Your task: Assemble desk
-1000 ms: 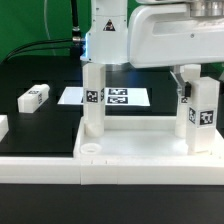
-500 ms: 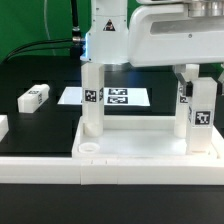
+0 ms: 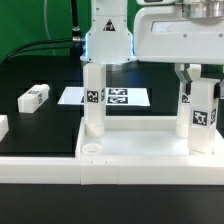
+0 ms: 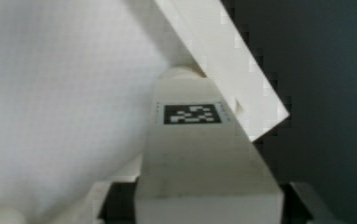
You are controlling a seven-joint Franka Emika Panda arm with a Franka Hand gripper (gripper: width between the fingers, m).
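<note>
Jaws grip a tagged leg (image 3: pixel 205 118) upright over the black table (image 3: pixel 40 125), green backdrop (image 3: pixel 30 25).

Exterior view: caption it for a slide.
The end effector grips a tagged leg upright on the tabletop; a second leg stands opposite.

- A green backdrop (image 3: pixel 35 25) fills the upper left of the exterior view, evenly lit.
- Black cables (image 3: pixel 74 22) hang in front of it, upper left.
- The matte black counter (image 3: pixel 40 130) spreads across the left and middle.
- The marker board (image 3: pixel 138 98) lies flat at centre.
- A long white rail (image 3: pixel 40 166) runs along the counter's lower-left edge.
</note>
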